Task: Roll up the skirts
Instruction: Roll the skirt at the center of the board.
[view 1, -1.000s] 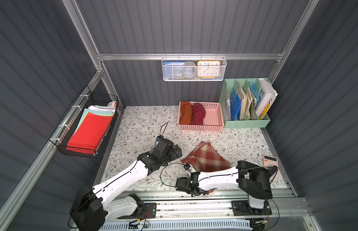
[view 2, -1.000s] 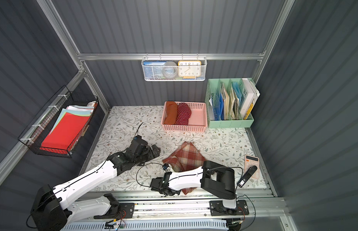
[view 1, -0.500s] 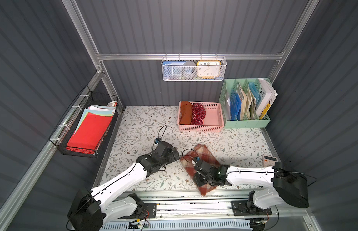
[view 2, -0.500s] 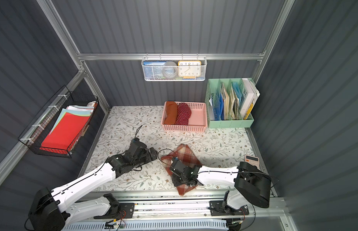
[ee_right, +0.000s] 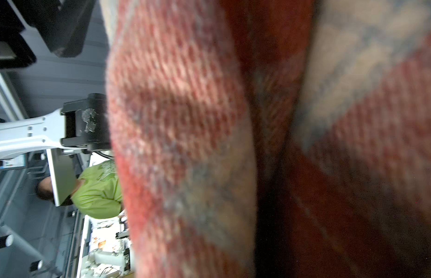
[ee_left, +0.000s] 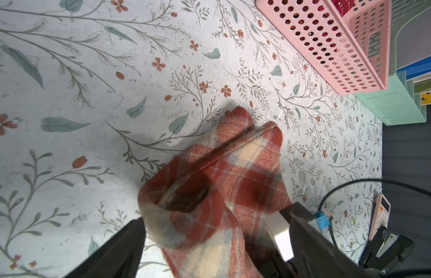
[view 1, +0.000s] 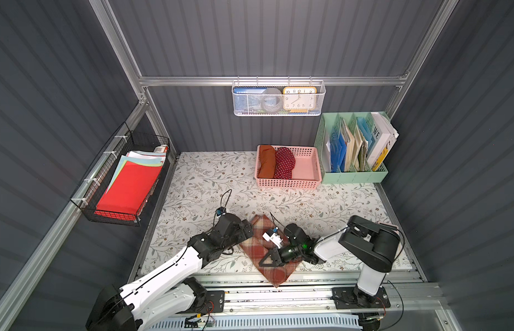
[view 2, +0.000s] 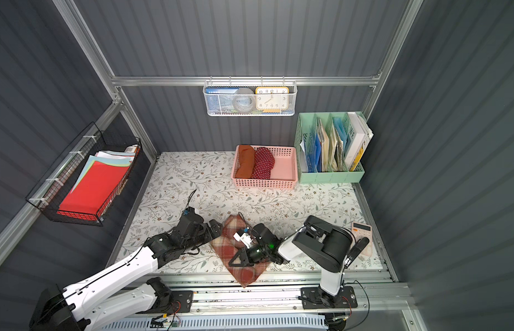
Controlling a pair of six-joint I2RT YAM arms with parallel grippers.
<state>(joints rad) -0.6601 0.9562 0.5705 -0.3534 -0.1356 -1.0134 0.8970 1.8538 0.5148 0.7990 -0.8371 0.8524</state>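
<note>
plaid skirt (view 1: 254,243), long axis near-to-far, slightly diagonal

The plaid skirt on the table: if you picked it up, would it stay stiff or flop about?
Probably floppy: the plaid skirt sags into soft folds, and in a top view its corner seems to hang past the front edge of the table. Its fuzzy woven surface likely grips rather than slips. It is unlikely to break.

Clock (view 1: 299,99) dial carries numerals 1–12; white book (view 1: 379,137) reads "WE".
</note>
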